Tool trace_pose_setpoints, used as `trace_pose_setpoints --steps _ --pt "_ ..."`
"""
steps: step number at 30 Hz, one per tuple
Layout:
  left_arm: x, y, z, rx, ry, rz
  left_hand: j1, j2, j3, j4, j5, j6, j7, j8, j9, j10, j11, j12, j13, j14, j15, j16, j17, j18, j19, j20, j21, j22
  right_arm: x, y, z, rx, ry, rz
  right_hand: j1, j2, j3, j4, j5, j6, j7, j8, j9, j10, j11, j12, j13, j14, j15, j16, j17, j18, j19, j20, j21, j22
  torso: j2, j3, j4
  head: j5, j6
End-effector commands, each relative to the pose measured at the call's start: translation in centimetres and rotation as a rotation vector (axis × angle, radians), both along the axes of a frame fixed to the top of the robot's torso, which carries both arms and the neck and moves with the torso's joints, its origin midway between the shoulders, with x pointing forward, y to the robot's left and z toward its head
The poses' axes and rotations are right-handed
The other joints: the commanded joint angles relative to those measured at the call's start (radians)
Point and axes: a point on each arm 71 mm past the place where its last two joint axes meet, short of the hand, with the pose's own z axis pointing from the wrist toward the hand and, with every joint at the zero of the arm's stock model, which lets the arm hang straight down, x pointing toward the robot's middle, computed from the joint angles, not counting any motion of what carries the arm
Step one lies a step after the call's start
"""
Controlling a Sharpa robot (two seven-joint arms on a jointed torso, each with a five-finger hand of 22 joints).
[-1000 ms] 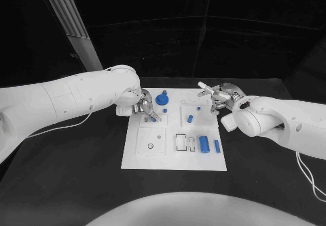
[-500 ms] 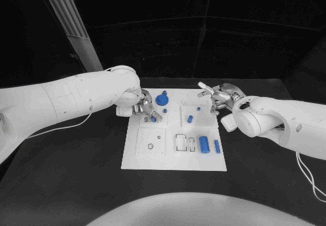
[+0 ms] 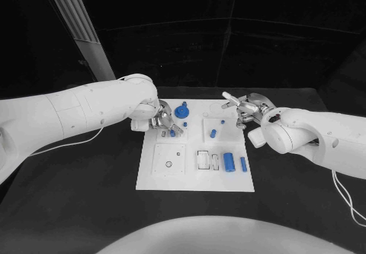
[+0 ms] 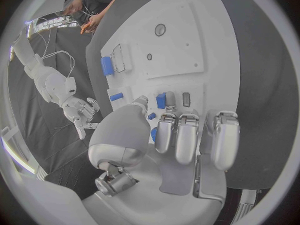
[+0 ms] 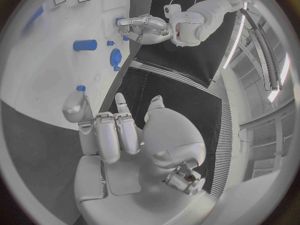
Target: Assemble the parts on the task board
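Board (image 3: 194, 182) lies flat in the middle of the black table (image 3: 84, 196), long side running away from the robot. On it are several blue parts: a round knob (image 3: 181, 111) at the far end, a short peg (image 3: 213, 133) right of center, a thick cylinder (image 3: 229, 161) and a thin bar (image 3: 244, 164) near the right edge. A small blue block (image 3: 172, 133) sits in a slot at the board's left side, approx. under the left fingertips.

Left hand (image 3: 160, 120) is over the far-left part of the board. In the left wrist view its fingers (image 4: 187, 137) are curled down close to the blue block (image 4: 161, 100), thumb beside it, but I cannot tell if it really pinches the block or only touches near it.

Right hand (image 3: 245, 111) hovers at the far-right corner of the board, just beside the edge. Its fingers are spread apart and nothing is in them; the right wrist view shows the palm (image 5: 169, 135) empty above the table, w/ the knob (image 5: 115, 58) and cylinder (image 5: 84, 45) further off.
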Motion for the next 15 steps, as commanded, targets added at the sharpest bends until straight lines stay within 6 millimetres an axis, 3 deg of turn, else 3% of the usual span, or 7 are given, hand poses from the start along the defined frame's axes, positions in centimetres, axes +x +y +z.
trace_pose_setpoints --steps 1,4,6,11,15 --pt "-0.19 -0.15 -0.37 -0.009 0.002 -0.007 0.01 0.008 -0.007 0.002 0.013 0.0 0.004 0.004 0.002 0.106 0.006 0.002 0.263 0.104 0.006 0.003 0.263 -0.007 0.107 0.007 0.004 0.263 -0.01 0.12 0.1 0.001 -0.003 0.01 0.003 0.007 -0.007 -0.001 0.006 0.0 -0.002 0.006 -0.001 0.054 -0.006 0.002 0.215 0.038 -0.007 0.0 0.185 0.005 -0.007 -0.001 -0.004 0.091 0.0 0.0 0.0004 0.0 0.0" --pt "-0.18 -0.09 -0.38 -0.004 0.004 -0.006 0.024 0.019 -0.007 0.001 0.031 -0.001 0.003 0.005 0.004 0.106 0.005 0.002 0.263 0.104 0.005 0.003 0.263 -0.007 0.107 0.006 0.004 0.263 -0.01 0.13 0.1 0.001 -0.002 0.01 0.003 0.009 -0.007 -0.001 0.006 -0.001 -0.002 0.007 -0.001 0.053 -0.006 0.002 0.214 0.038 -0.007 0.0 0.185 0.006 -0.007 -0.001 -0.006 0.09 0.0 0.0003 -0.0004 0.001 -0.001" --pt "-0.19 -0.04 -0.4 0.001 0.007 -0.006 0.059 0.03 0.002 -0.001 0.123 -0.005 0.001 0.004 0.005 0.106 0.003 0.002 0.263 0.104 0.003 0.003 0.263 -0.007 0.107 0.004 0.004 0.263 -0.02 0.12 0.1 0.001 -0.002 0.01 0.003 0.009 -0.007 -0.001 0.006 -0.001 -0.002 0.007 -0.001 0.053 -0.006 0.002 0.214 0.038 -0.007 0.0 0.185 0.006 -0.007 -0.001 -0.006 0.09 0.0 0.0001 -0.0003 0.0 0.0" --pt "-0.21 0.06 -0.44 0.012 0.013 -0.006 0.13 0.025 0.032 -0.002 0.377 -0.008 -0.005 -0.002 0.002 0.106 -0.003 0.002 0.263 0.104 -0.003 0.003 0.263 -0.007 0.107 -0.001 0.004 0.263 -0.01 0.11 0.09 0.0 -0.002 0.01 0.003 0.009 -0.007 -0.001 0.006 -0.001 -0.002 0.007 -0.001 0.053 -0.006 0.002 0.214 0.038 -0.007 0.0 0.185 0.006 -0.007 -0.001 -0.006 0.09 0.0 0.0002 -0.0001 0.001 -0.001" --pt "-0.21 0.1 -0.45 0.015 0.015 -0.006 0.146 0.021 0.052 0.0 0.488 -0.008 -0.007 -0.005 0.001 0.106 -0.005 0.002 0.263 0.104 -0.004 0.003 0.263 -0.007 0.107 -0.003 0.004 0.263 -0.02 0.12 0.09 0.0 -0.001 0.01 0.003 0.009 -0.007 -0.001 0.006 -0.001 -0.002 0.007 -0.001 0.053 -0.006 0.002 0.214 0.038 -0.007 0.0 0.185 0.006 -0.007 -0.001 -0.006 0.09 0.0 0.0002 0.0002 0.001 0.0"
